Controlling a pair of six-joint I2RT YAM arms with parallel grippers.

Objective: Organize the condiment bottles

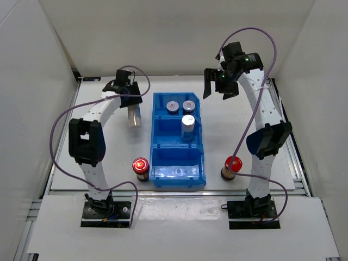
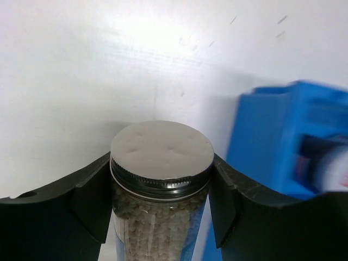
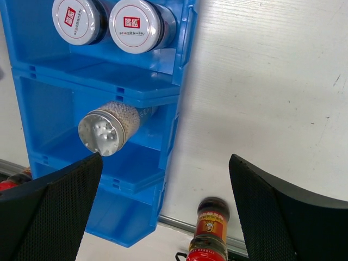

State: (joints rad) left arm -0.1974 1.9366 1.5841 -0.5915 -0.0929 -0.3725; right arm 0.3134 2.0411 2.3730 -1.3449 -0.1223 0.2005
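My left gripper [image 1: 130,103] is shut on a tall silver-capped bottle [image 1: 134,119], held just left of the blue bin [image 1: 198,141]. In the left wrist view the fingers [image 2: 87,201] clamp the bottle [image 2: 161,149] just below its cap. The other silver-capped bottle [image 1: 187,126] stands in the bin's middle compartment. Two grey-lidded bottles [image 1: 172,106] [image 1: 188,105] stand in the far compartment. Two red-capped brown bottles stand on the table, one left [image 1: 140,167] and one right [image 1: 232,166] of the bin. My right gripper [image 1: 217,89] is open and empty, raised right of the bin's far end.
The bin's near compartment [image 1: 176,171] holds nothing. The right wrist view shows the bin [image 3: 81,81], the grey lids [image 3: 136,24], the silver-capped bottle [image 3: 103,133] and the right red-capped bottle [image 3: 209,228]. White walls enclose the table on three sides.
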